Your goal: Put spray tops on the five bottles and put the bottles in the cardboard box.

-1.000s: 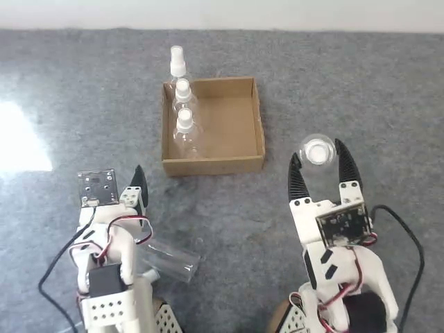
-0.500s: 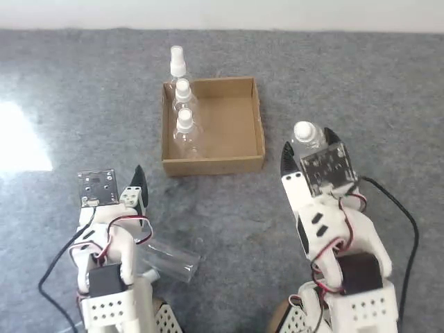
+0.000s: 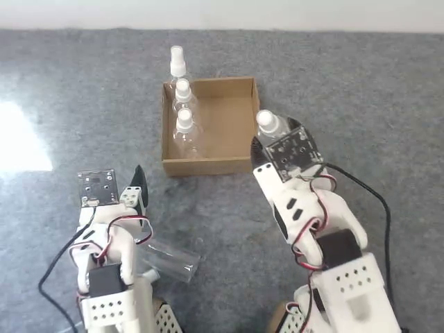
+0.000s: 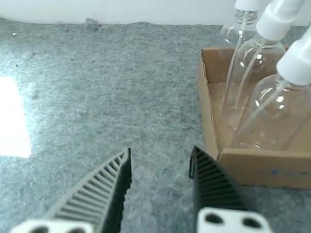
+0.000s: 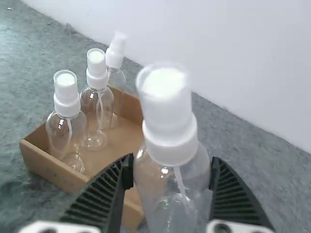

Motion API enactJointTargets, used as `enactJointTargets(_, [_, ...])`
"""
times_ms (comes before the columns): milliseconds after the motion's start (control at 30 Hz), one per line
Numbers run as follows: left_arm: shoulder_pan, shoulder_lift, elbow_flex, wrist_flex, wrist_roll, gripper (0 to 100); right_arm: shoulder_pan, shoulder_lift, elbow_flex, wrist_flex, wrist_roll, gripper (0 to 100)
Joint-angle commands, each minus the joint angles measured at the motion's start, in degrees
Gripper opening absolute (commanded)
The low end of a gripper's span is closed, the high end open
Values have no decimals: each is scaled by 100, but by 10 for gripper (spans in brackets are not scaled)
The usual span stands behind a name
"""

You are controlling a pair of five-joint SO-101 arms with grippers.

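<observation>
The cardboard box (image 3: 258, 118) stands at the middle back, with three clear bottles with white spray tops (image 3: 185, 127) along its left wall. The third topped bottle (image 3: 178, 64) stands in the box's back left corner. My right gripper (image 3: 268, 143) is shut on a fourth topped bottle (image 3: 267, 125), held upright by the box's front right corner; in the right wrist view this held bottle (image 5: 170, 145) sits between the fingers (image 5: 104, 199). My left gripper (image 4: 160, 187) is open and holds nothing, short of the box (image 4: 210, 104). A clear bottle (image 3: 171, 258) lies beside the left arm's base.
Grey carpet covers the table, with a bright glare patch (image 3: 21, 146) at the left. The right half of the box floor (image 3: 229, 125) is bare. A white wall (image 5: 233, 43) runs behind the table's far edge.
My right gripper has closed on the topped bottle and carried it left, up to the box's front right corner. The left arm has not moved.
</observation>
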Motion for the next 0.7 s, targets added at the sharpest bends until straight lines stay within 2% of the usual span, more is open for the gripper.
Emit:
enactJointTargets(0, [35,-88,-40,-167,-53,188,-110,426,-369,-602,-53,169])
enactJointTargets(167, [35,-88,-40,-176,-53,188,-277,989,-378,-1367,-53,169])
enactJointTargets(333, [35,-88,-40,-176,-53,188,-400,1684,-835,-1499,-88,169])
enactJointTargets(533, [35,-88,-40,-176,-53,188,-365,2448,-1451,-1525,-967,169])
enactJointTargets(667, [35,-88,-40,-176,-53,188,-365,2853,-1767,-1560,-1081,171])
